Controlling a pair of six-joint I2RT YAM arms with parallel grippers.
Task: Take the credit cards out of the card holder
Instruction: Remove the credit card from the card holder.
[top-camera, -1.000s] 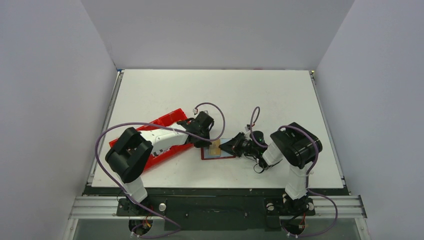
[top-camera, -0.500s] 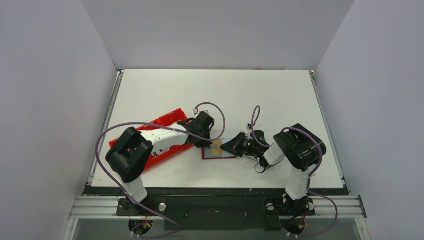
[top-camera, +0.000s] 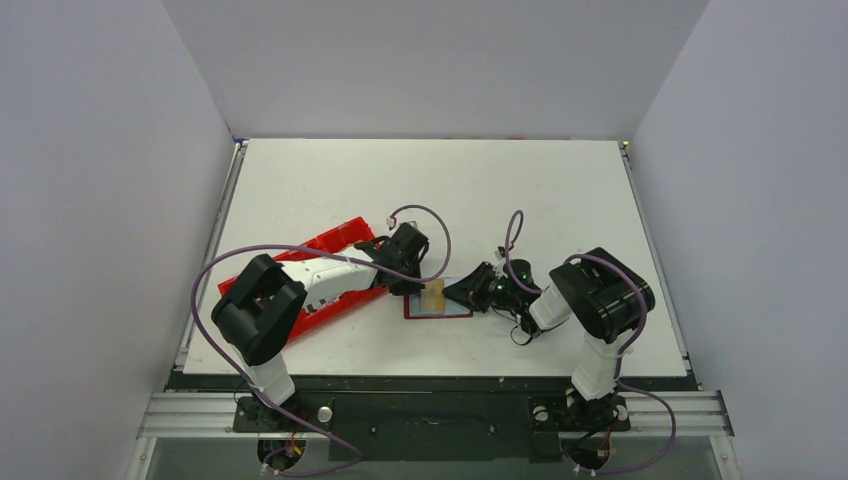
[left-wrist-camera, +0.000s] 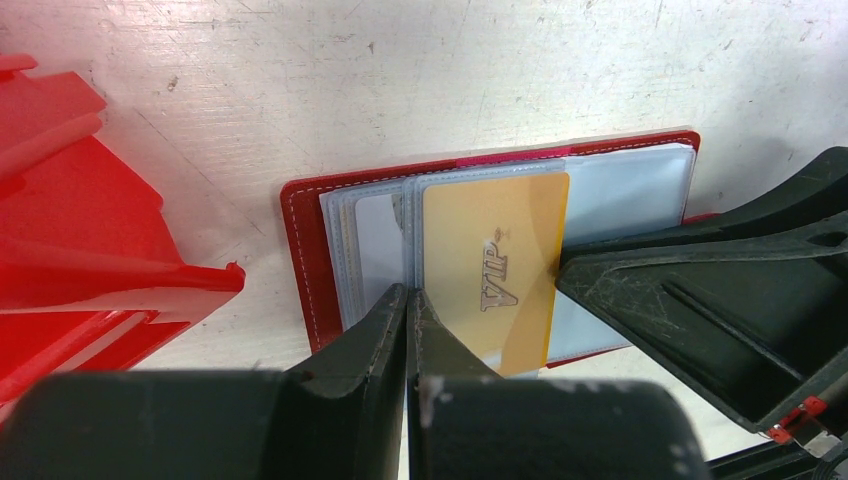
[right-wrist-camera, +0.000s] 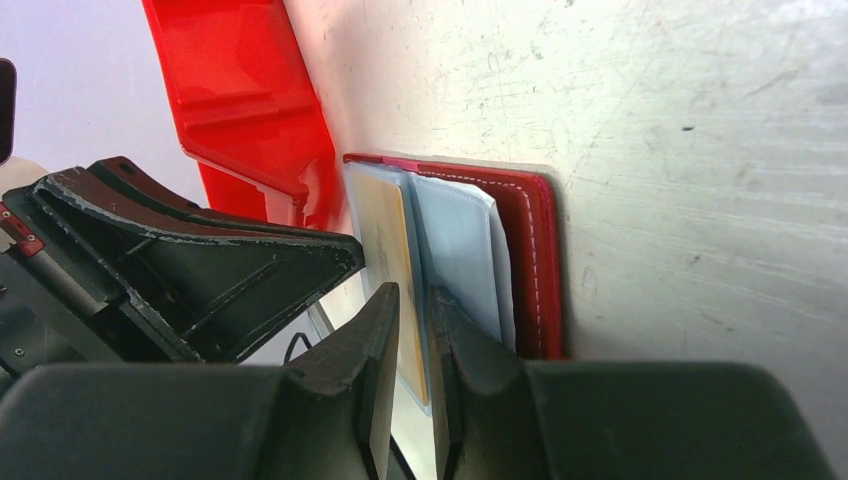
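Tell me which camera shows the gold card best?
Left wrist: the gold card lies face-up, VIP lettering readable. Right wrist shows only a narrow slanted strip; the top view, only a tiny tan patch.

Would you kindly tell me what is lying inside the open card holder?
A gold credit card marked VIP lies over the clear pockets of the card holder. The left tool and right tool cover its edges; any cards underneath are hidden.

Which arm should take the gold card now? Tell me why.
Right. The right gripper has its slightly parted jaws straddling the credit card edge. The left gripper is shut, with its tips resting on the card holder.
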